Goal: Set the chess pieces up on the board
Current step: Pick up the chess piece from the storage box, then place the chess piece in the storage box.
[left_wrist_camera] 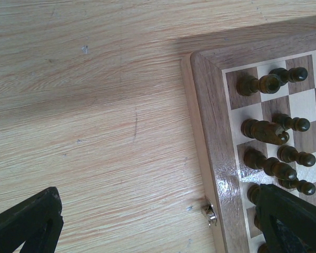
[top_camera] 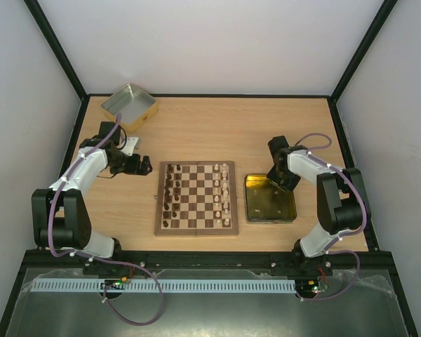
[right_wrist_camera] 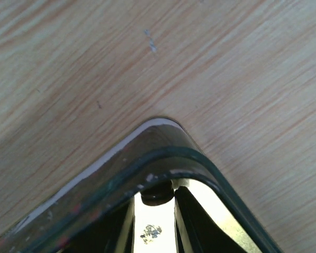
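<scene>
The board (top_camera: 195, 199) lies mid-table, with dark chess pieces (top_camera: 170, 193) in its left columns and cream-white ones (top_camera: 224, 189) in its right columns. My left gripper (top_camera: 140, 167) is open and empty over bare table by the board's left rim (left_wrist_camera: 213, 132). In the left wrist view its fingers (left_wrist_camera: 31, 224) straddle the rim, and dark pieces (left_wrist_camera: 268, 132) stand on the near squares. My right gripper (top_camera: 278, 182) reaches into the far right corner of the yellow-gold tin (top_camera: 269, 200). Its jaws (right_wrist_camera: 154, 200) stand close-set around a small dark piece (right_wrist_camera: 158, 193) in that corner.
A silver square tin (top_camera: 129, 105) sits at the far left of the table. A small metal clasp (left_wrist_camera: 210, 215) sticks out of the board's left edge. The gold tin's rounded rim (right_wrist_camera: 163, 139) curves just beyond my right fingertips. Black frame posts bound the table.
</scene>
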`<state>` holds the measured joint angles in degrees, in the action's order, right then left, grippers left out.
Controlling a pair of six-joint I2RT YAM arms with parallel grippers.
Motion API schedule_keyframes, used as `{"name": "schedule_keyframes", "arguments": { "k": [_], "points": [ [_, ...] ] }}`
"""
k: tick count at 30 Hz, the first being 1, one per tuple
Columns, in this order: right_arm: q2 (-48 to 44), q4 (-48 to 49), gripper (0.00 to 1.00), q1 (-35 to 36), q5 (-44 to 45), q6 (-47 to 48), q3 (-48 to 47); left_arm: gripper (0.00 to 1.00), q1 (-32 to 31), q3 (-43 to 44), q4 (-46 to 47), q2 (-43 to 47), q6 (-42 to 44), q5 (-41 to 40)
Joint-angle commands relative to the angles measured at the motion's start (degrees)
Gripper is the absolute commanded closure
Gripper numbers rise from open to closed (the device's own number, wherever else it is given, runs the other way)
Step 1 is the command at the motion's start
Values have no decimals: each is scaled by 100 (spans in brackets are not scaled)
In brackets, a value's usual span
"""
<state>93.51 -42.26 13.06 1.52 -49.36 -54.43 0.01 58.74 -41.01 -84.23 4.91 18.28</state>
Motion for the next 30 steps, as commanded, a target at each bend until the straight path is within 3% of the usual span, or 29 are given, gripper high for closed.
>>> {"name": "schedule_keyframes", "arguments": {
  "k": [1,18,30],
  "points": [
    [70,312,81,-33,77,-57,43,0,-32,-82,-38,-42,2,-70],
    [-670,234,88,0,-954,-286,575,0,-47,-58,-29,-103,-5,-64],
    [-1379,-79,90,480,-1098,-693,882,0,-50,-62,-21,-78,2,-41]
  ]
}}
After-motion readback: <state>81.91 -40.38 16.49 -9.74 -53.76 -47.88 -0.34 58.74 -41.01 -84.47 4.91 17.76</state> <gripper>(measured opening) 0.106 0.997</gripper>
